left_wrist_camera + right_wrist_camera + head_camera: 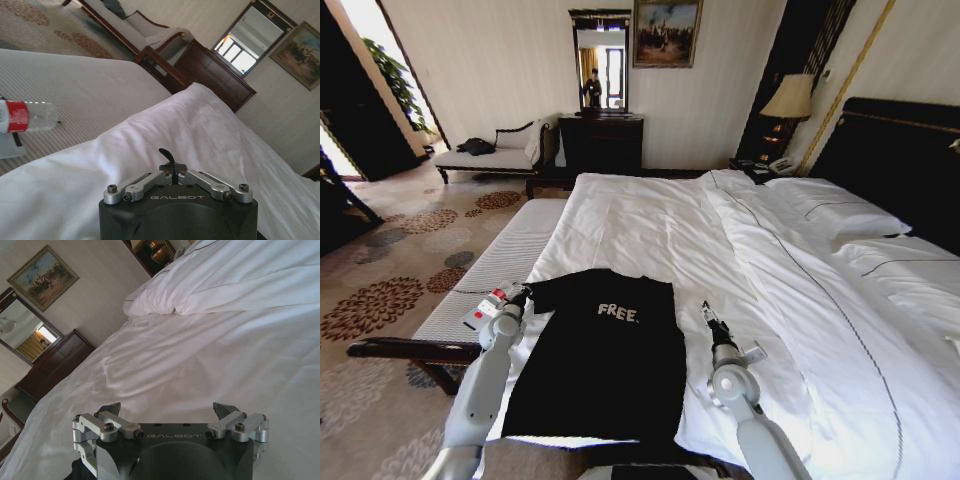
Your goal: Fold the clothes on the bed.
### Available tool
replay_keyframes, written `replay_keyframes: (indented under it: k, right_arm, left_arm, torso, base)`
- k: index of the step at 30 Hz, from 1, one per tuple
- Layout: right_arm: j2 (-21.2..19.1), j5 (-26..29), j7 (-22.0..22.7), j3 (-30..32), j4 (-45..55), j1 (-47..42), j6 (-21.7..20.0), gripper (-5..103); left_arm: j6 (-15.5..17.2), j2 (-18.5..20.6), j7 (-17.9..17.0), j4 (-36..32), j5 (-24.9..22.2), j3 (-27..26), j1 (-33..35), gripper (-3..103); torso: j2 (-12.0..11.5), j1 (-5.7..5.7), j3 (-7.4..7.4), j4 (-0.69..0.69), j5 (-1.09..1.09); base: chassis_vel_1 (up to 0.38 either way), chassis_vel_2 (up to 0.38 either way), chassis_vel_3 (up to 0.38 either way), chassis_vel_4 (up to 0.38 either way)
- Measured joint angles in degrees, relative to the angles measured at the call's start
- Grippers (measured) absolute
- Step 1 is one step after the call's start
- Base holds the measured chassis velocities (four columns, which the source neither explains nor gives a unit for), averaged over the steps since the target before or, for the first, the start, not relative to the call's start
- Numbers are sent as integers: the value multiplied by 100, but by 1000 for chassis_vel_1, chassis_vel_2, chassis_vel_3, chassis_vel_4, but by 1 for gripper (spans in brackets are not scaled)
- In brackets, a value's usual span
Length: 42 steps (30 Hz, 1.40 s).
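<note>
T-shirt [595, 355] lies flat at your bed [740, 260] edge; left gripper [523, 293] clenched on its sleeve, right gripper [704, 311] spread over open duvet [210, 355].

Left arm: reaches forward from lower left, forearm angled up, wrist bent inward. Left gripper [523, 293]: fingers drawn together to a closed tip, linkages folded in toward the centre in the left wrist view [172, 162]. Right arm: rises from lower right, elbow low. Right gripper [707, 313]: pointing forward; fingers [110, 410] spread wide apart
</note>
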Motion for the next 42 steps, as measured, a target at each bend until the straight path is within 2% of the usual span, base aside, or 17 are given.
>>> replay_keyframes:
  k: [1,8,9,12,13,23,35,37,39,40,42]
  right_arm:
    - [0,0,0,0,0,0,0,100]
    - [-5,2,15,-11,-7,2,3,100]
    - [-5,2,15,-11,-7,2,3,100]
    - [1,0,20,-18,-27,-10,2,100]
    - [-4,-2,23,-6,-53,-11,1,100]
    - [-18,-4,24,27,-97,-9,-1,100]
    - [-9,-17,27,46,-111,-17,-1,100]
    - [-9,-24,27,47,-117,-18,0,100]
    - [-8,-25,27,51,-118,-18,2,100]
    - [-8,-25,27,51,-118,-18,2,100]
    - [-10,-26,27,55,-118,-16,3,100]
  left_arm:
    - [0,0,0,0,0,0,0,0]
    - [19,132,-86,-484,12,1005,-208,0]
    - [19,132,-86,-484,12,1005,-208,0]
    - [23,20,-119,-469,119,1379,-342,0]
    - [13,-171,-107,-288,284,1683,-458,0]
    - [-7,-362,-35,-17,435,2000,-540,0]
    - [80,-136,-83,-154,470,2418,-452,0]
    - [106,-75,-76,-250,474,2503,-401,-3]
    - [146,-55,-73,-379,473,2515,-335,7]
    - [146,-55,-73,-379,473,2515,-335,7]
    - [190,-80,-83,-528,461,2409,-260,17]
  torso:
    - [0,0,0,0,0]
    - [0,0,0,-1,1]
    - [0,0,0,-1,1]
    - [0,0,0,-2,1]
    - [0,0,0,0,0]
    - [0,0,0,0,0]
    - [0,0,0,-1,0]
    - [0,0,0,0,0]
    - [0,0,0,-1,-1]
    - [0,0,0,-1,-1]
    - [0,0,0,-1,-1]
  base:
    - [0,0,0,0]
    - [0,0,0,0]
    - [0,0,0,0]
    - [0,0,0,0]
    - [0,0,0,0]
    - [0,0,0,0]
    - [0,0,0,0]
    - [0,0,0,0]
    - [0,0,0,0]
    - [0,0,0,0]
    - [0,0,0,0]
